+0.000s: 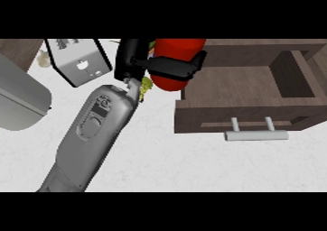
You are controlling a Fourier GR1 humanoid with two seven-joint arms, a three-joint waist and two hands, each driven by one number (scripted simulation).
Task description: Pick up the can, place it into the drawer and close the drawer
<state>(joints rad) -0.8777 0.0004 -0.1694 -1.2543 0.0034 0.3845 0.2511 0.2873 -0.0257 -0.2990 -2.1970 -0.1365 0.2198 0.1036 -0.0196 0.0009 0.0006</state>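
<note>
White bench [193,167] seen from steeply above, with a dark wooden drawer [246,85] standing open at the right and a grey appliance [16,101] at the left edge. One grey forearm [93,135] rises from the lower edge toward the top centre; from its position at the left of the view it is judged to be the left arm. Its black hand [167,66] has the fingers [186,67] curled round a red can [176,54], which is held just beside the drawer's left wall, at the upper left corner of the opening. The right hand does not appear.

Step in hand, as judged: carrying the can over the drawer before release. To do this well, the can should travel to the right until it lies wholly over the drawer floor and clear of the left wall, then descend before the fingers open, so that it neither catches the rim nor rolls.

Containers: the drawer shows a bare wooden floor, with the shaded inner face of its right wall toward the right; nothing can be seen lying in it. A pale bar handle [256,135] projects from the drawer front and would serve for pushing it closed. A small grey box [78,61] stands at the upper left; something yellow-green [146,85] shows beneath the hand, too hidden to identify.
</note>
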